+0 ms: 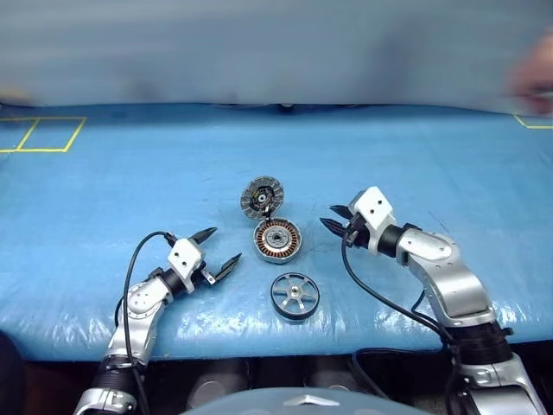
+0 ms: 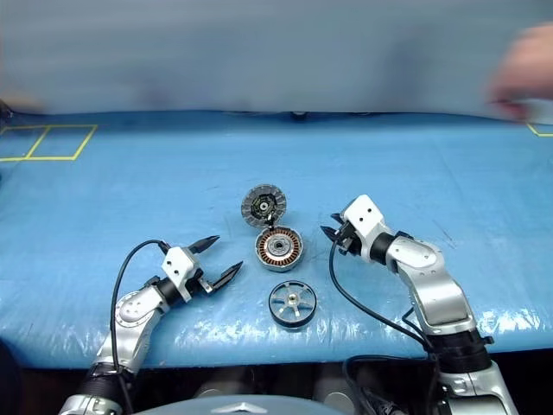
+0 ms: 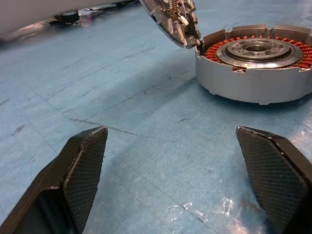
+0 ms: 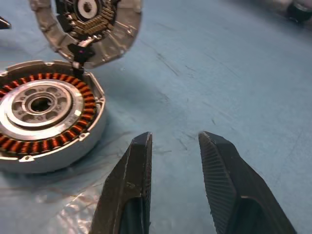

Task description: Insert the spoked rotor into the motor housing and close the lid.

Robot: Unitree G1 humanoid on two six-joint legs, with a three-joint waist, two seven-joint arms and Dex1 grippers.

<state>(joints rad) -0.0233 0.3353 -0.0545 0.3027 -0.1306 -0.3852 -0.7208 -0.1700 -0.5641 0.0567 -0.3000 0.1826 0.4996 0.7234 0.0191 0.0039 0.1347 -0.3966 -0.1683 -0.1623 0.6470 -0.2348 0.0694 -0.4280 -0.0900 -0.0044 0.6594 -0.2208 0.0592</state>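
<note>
Blue table (image 1: 130, 190) | motor housing (image 1: 277, 239) mid-table, well off edges

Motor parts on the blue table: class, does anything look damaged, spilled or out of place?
Nothing stands out. The motor housing sits flat with its lid hinged open and tilted up, windings intact. The spoked rotor lies flat on the table, apart from the housing.

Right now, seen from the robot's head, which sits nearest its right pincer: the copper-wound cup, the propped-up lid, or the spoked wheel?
From the right pincer:
1. Motor housing, just beside it, toward the middle.
2. Lid, tilted up behind the housing.
3. Spoked rotor, by the table's near edge.
</note>
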